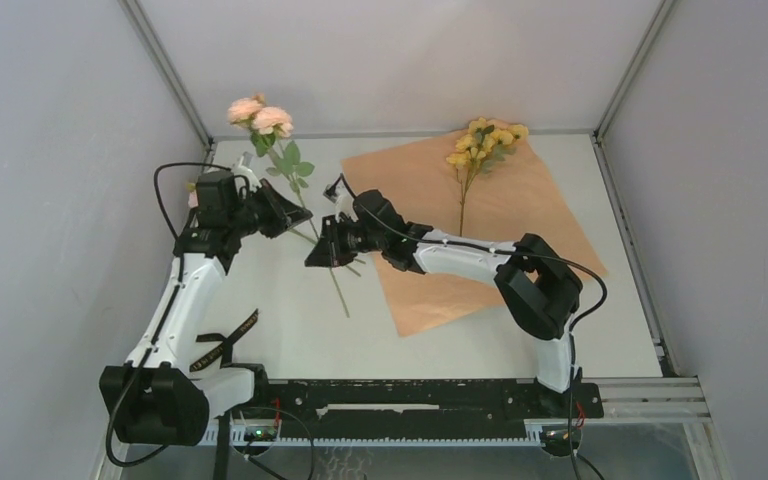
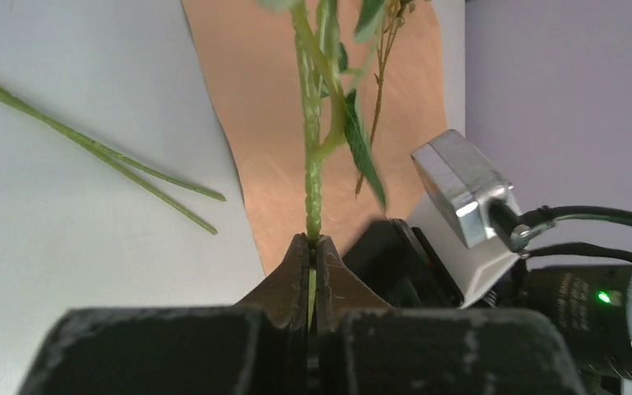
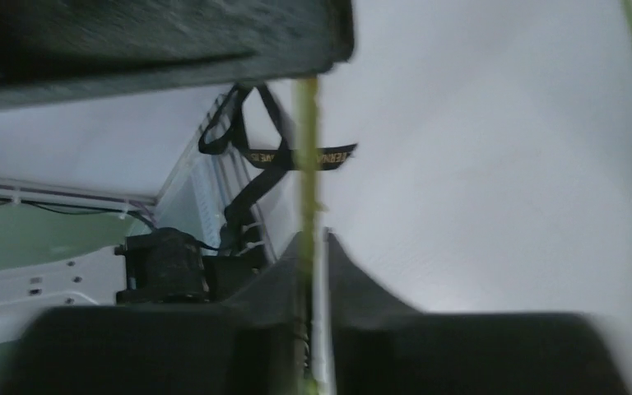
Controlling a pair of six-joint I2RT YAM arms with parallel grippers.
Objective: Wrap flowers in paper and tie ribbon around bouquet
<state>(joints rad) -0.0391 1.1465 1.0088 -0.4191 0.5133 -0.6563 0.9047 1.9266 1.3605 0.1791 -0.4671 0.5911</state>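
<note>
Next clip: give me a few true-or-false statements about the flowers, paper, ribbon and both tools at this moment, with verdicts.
1. The left tool is shut on a green stem. True.
2. The yellow flowers lie on the bare table, off the paper. False: they lie on the tan-orange paper.
3. The stem passes between the fingers of the right tool. True.
4. The ribbon is tied around the flowers. False: it lies loose on the table, apart from them.
5. The paper is rolled into a cone. False: it lies spread flat.
</note>
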